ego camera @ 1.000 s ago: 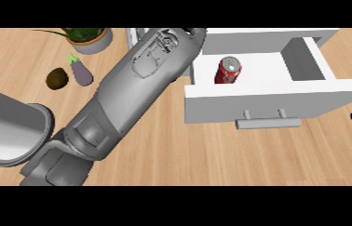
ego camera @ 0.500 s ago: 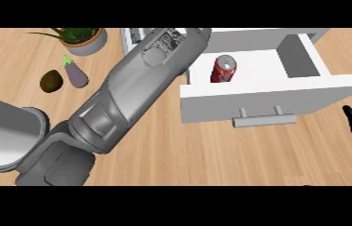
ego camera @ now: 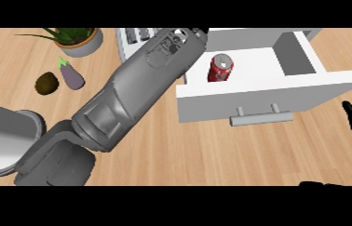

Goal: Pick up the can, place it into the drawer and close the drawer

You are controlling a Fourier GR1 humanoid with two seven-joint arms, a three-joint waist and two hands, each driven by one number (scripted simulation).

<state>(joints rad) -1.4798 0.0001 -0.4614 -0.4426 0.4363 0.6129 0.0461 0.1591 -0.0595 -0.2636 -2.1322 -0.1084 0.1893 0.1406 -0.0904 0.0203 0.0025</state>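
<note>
Wooden counter fills most of the head view, with a white drawer (ego camera: 295, 88) pulled open in the upper right of the frame.

The red can (ego camera: 220, 68) is already inside it, lying in the left part of the tray just beside the big grey left forearm (ego camera: 138, 95) that cuts diagonally from lower left up to the top centre. You can see the can's silver top with the pull tab facing the top of the frame, so its long axis looks to run roughly top to bottom in the picture, tipped a touch to the left at the bottom. Whether it's lying flat or standing and just foreshortened, hard to call from this angle.

You can't see the left hand at all; the forearm ends at the top band, so no telling what its fingers are doing. Of the right hand (ego camera: 346, 109) only a dark sliver shows at the right edge, with another dark bit at the lower right corner, so its fingers are anyone's guess too.

So I'd say the placing is done and what's left is closing. Next you need to get that left arm clear of the tray, then push on the drawer front by the handle (ego camera: 260, 118), toward the top of the frame.

Off to the upper left sit a potted plant (ego camera: 79, 38), an eggplant (ego camera: 71, 76) and a brown avocado-looking thing (ego camera: 47, 83), well apart from the job.
</note>
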